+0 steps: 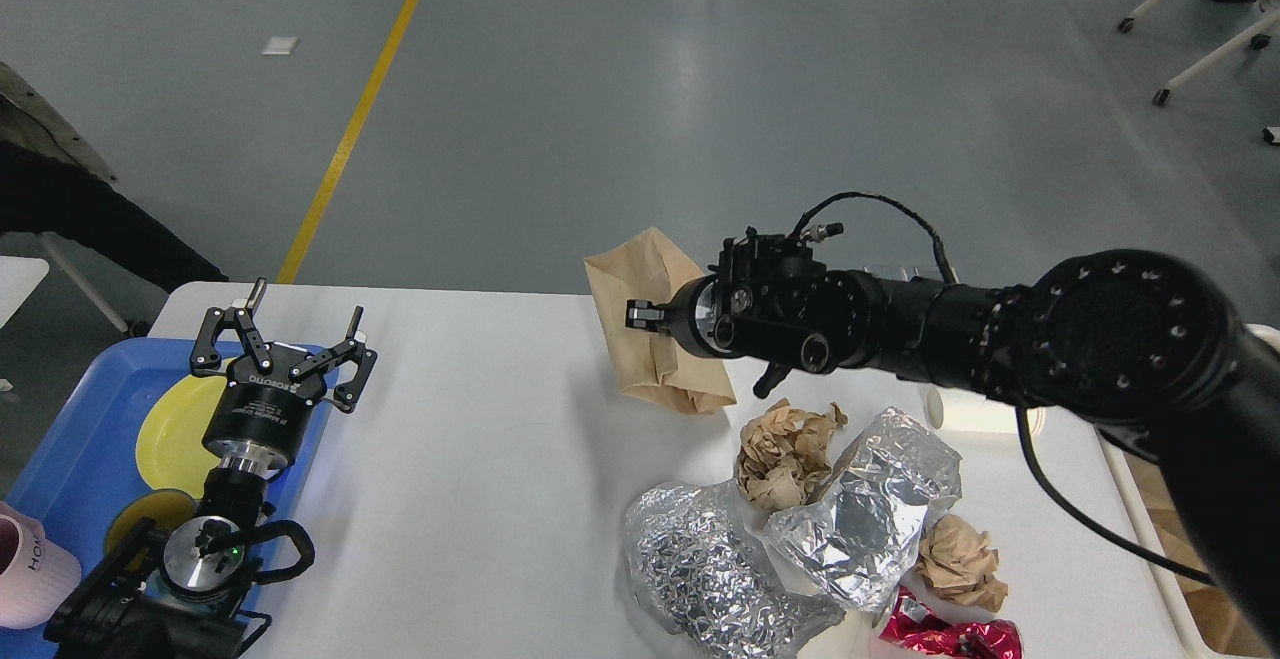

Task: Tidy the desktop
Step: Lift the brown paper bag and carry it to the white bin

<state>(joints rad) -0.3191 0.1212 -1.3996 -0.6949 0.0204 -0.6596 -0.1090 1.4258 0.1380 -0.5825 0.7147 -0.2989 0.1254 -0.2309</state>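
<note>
My left jaws, marked "ROBOTIQ", gape at lower left; right jaws pinch the paper bag above the counter.

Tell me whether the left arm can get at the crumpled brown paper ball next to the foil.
Probably not easily. The left gripper hovers open over the blue tray at the far left, while the paper ball lies across the desktop, beneath the right arm.

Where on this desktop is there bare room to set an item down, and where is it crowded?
The desktop is bare across its middle, between the blue tray on the left and the brown paper bag and foil wrappers on the right. The near-right area is crowded with crumpled paper, foil and a red wrapper.
</note>
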